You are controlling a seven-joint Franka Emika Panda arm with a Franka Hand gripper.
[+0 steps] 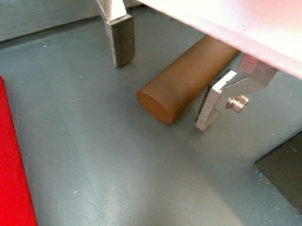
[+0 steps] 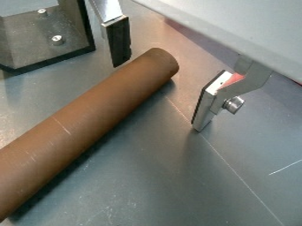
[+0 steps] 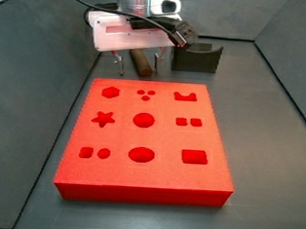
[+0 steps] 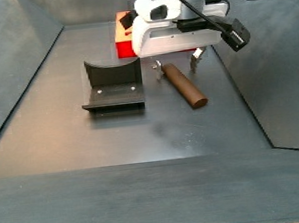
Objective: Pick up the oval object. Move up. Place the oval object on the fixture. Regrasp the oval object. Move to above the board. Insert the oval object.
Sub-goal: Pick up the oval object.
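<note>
— What did the surroundings look like?

— A matte dark grey metal floor [image 3: 268, 153] filled the lower right of a side view, closed in by plain grey wall panels [image 3: 296, 67] rising at the right edge and along the top.

— And from the opposite side?

— The same floor [image 4: 168, 132] lay in the middle of the frame, with a slanted grey wall [image 4: 16, 67] at the left and a darker front panel [image 4: 148, 199] across the bottom.

— Any marks or light?

— Thin pale scratches [image 2: 278, 168] showed at the lower right in a wrist view. The light was soft and even, with a dull sheen on the floor.
</note>
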